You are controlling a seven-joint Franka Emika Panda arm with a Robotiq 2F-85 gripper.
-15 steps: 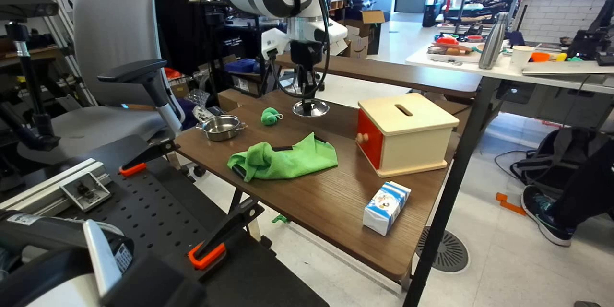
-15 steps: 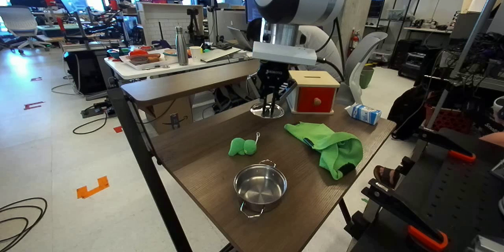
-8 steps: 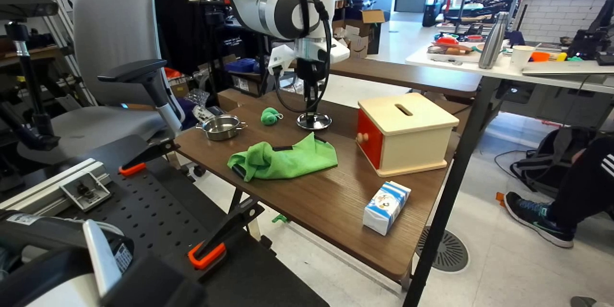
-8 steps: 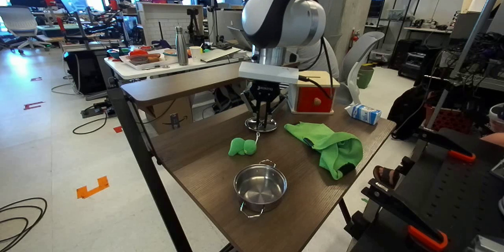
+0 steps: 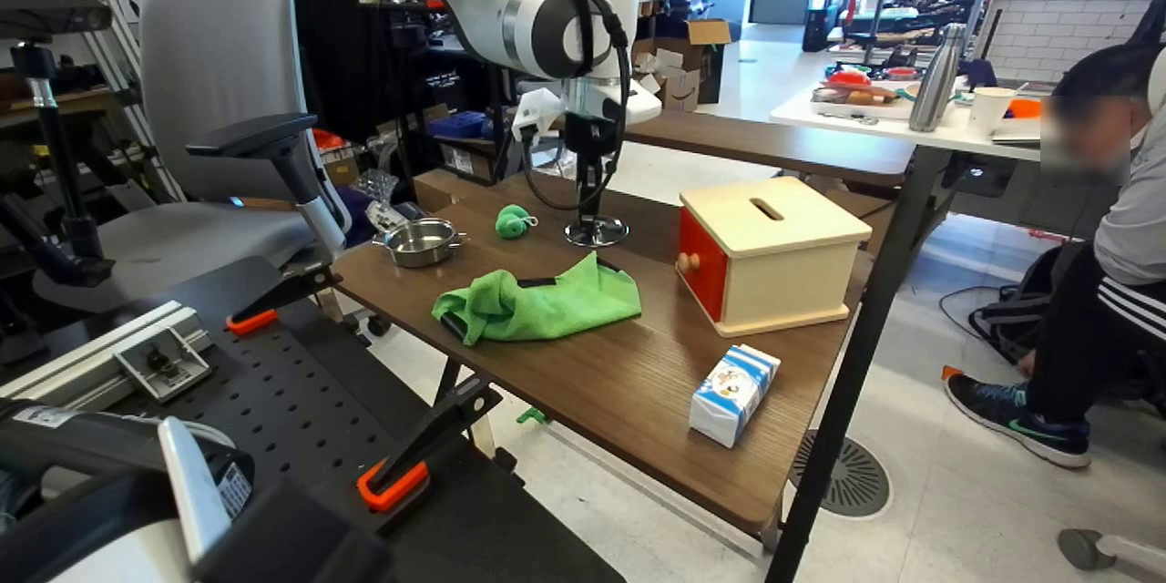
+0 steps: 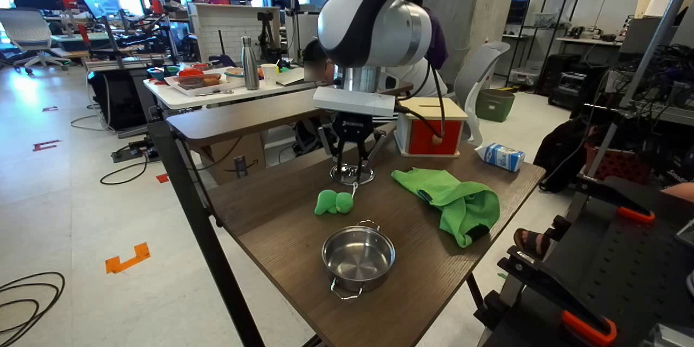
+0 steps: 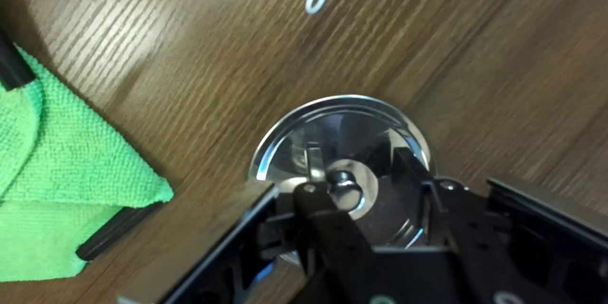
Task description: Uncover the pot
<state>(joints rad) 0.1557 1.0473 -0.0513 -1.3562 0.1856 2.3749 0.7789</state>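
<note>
The lid [image 7: 365,145] lies on the desk [image 6: 423,276], at twelve o'clock from the uncovered pot [image 6: 359,260] in an exterior view. The tool [image 7: 356,175] stands partly spread astride the lid's knob [image 7: 346,192], gripping nothing. Shiny metal, the lid should prove light, stiff and slick, best held by the knob.

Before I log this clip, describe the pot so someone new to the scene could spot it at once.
In an exterior view, find the brown table. Closer to the camera than the green toy sits the round steel pot. Unlike the shiny lid under the gripper, it is hollow, open on top and has two wire handles.
</note>
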